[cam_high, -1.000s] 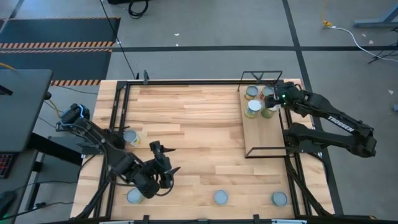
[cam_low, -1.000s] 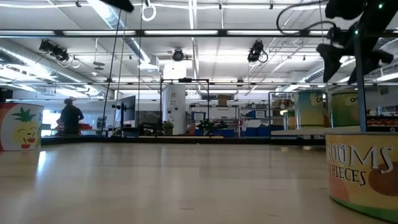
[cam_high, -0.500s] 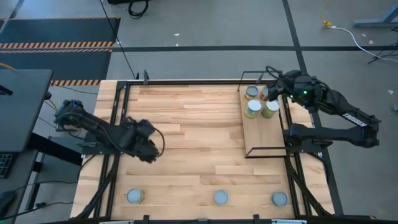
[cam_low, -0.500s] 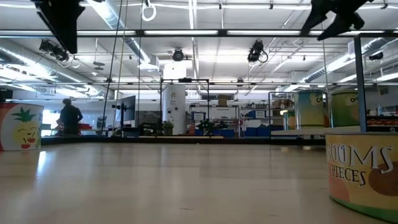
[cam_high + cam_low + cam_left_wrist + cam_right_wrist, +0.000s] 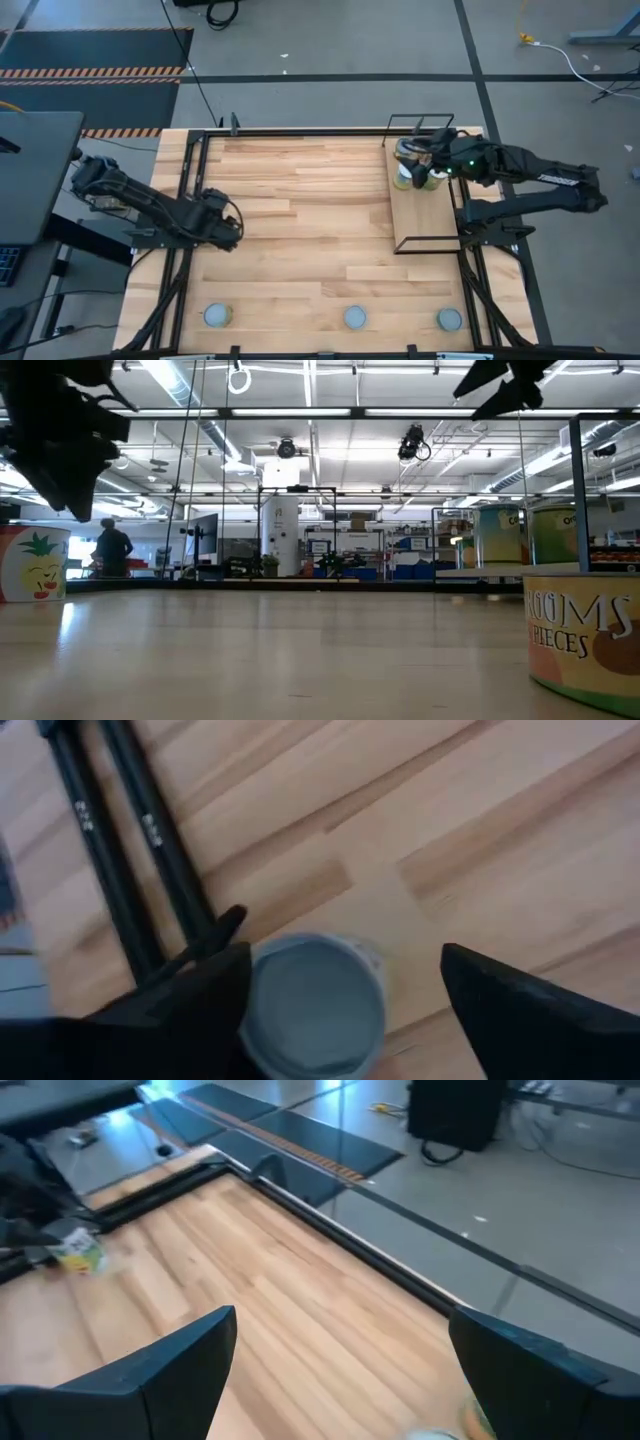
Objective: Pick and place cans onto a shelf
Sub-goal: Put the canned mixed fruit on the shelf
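The surface (image 5: pixel 300 200) carries the shelf (image 5: pixel 425 215), where the right end effector (image 5: pixel 418 163), fingers spread, hovers over standing cans (image 5: pixel 407 176). The left end effector (image 5: pixel 345 990), also spread, straddles a can (image 5: pixel 312 1005) at the surface's left edge.

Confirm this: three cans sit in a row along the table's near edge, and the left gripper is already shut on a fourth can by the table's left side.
Not shut. The left wrist view shows the left gripper open, its fingers either side of the can. The three cans along the near edge are right, by the high view.
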